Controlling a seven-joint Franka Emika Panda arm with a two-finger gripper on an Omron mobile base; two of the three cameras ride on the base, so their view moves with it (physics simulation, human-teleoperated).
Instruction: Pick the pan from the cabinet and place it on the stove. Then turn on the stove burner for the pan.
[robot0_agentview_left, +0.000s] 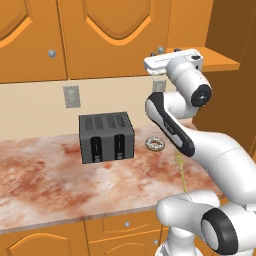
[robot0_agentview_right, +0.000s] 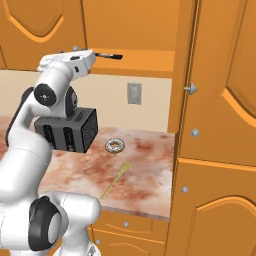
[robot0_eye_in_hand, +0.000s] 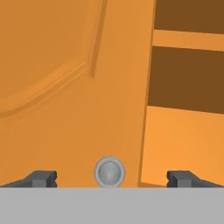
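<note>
We approach the cabinet (robot0_eye_in_hand: 65, 87); our gripper (robot0_eye_in_hand: 111, 177) gapes empty around its knob (robot0_eye_in_hand: 110, 172); next, close and pull.

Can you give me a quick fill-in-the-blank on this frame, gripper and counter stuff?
1. In the hand view the gripper stands ____, with a round silver knob between its fingertips.
2. That knob sits on a door of the ____ wooden cabinet.
3. On the countertop, the small ring-shaped pastry lies beside the dark grey ____.

Missing words: open; orange-brown; toaster
</note>
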